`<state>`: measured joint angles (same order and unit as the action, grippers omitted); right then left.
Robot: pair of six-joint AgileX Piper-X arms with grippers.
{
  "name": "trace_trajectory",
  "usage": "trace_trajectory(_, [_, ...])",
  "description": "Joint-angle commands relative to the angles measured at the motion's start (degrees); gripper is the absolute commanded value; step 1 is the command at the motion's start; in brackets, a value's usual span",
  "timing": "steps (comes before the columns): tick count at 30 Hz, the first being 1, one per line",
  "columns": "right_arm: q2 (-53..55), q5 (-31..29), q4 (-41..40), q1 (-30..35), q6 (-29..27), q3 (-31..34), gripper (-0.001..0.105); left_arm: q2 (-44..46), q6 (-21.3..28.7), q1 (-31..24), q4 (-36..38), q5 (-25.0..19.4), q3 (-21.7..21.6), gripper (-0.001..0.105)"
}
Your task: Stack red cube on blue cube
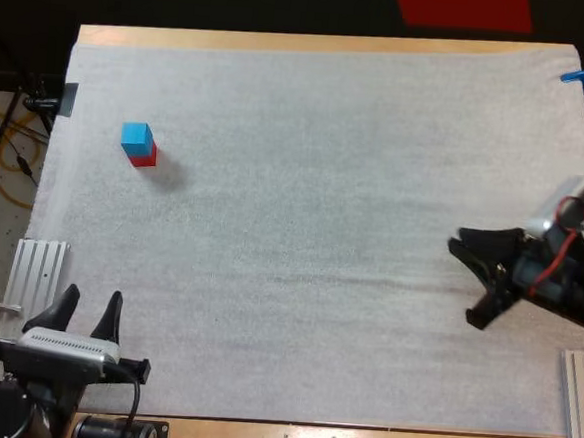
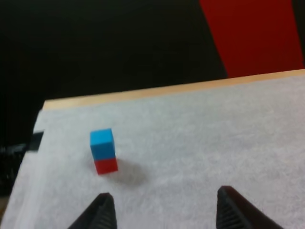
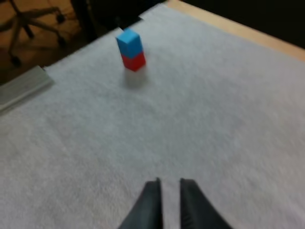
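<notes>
Table (image 1: 284,43): wooden rim shows past the mat's far and near edges
Mat (image 1: 351,233): white; covers nearly the whole top; a wide bare stretch lies between both grippers and the cubes
Left gripper (image 1: 93,300): at the mat's near left corner; fingers wide apart, holding nothing; well apart from the cubes
Right gripper (image 3: 169,186): by the mat's right edge, pointing left; fingers a narrow gap apart, nothing between them
Blue cube (image 1: 135,136): far left, near the mat's left edge; sits on the red cube
Red cube (image 1: 144,156): on the mat, under the blue cube
</notes>
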<state>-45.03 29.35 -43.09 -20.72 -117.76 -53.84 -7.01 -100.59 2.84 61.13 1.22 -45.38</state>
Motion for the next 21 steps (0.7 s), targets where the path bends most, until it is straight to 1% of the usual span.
trace_trajectory(1, [-0.99, 1.6, 3.63, -2.26, -1.0, -0.67, 0.0, -0.12, -2.26, 0.29, 0.86, -3.06, -0.32, 0.047])
trace_trajectory(3, [-2.21, 1.6, 5.71, -4.47, -1.0, -0.67, 0.0, -0.12, -2.48, 0.29, 2.16, -4.1, -0.32, 0.047])
trace_trajectory(8, [-5.44, 1.35, 10.08, -10.65, -1.23, -0.67, 0.0, -0.12, -2.47, 0.29, 2.65, -4.5, -0.32, 0.047])
trace_trajectory(10, [-7.12, 0.59, 10.84, -13.06, -1.23, -0.67, 0.0, -0.55, -2.47, 0.29, 2.86, -6.45, -0.32, 0.047])
trace_trajectory(13, [-8.49, -0.03, 10.98, -14.93, -1.23, -0.67, 0.0, -2.11, -2.47, 0.29, 2.83, -8.34, -0.56, 0.047])
trace_trajectory(17, [-9.03, -0.02, 10.98, -15.57, -1.23, -0.67, 0.0, -6.16, -1.27, 0.29, 2.83, -8.34, -1.4, 0.047])
trace_trajectory(18, [-9.03, -0.02, 10.98, -15.57, -1.23, -0.67, 0.0, -8.04, -0.35, 0.29, 2.66, -8.34, -1.72, 0.047])
trace_trajectory(21, [-9.03, -0.02, 10.98, -15.57, -1.23, -0.67, 0.0, -12.79, -0.21, 0.29, 1.22, -8.34, -2.27, 0.047])
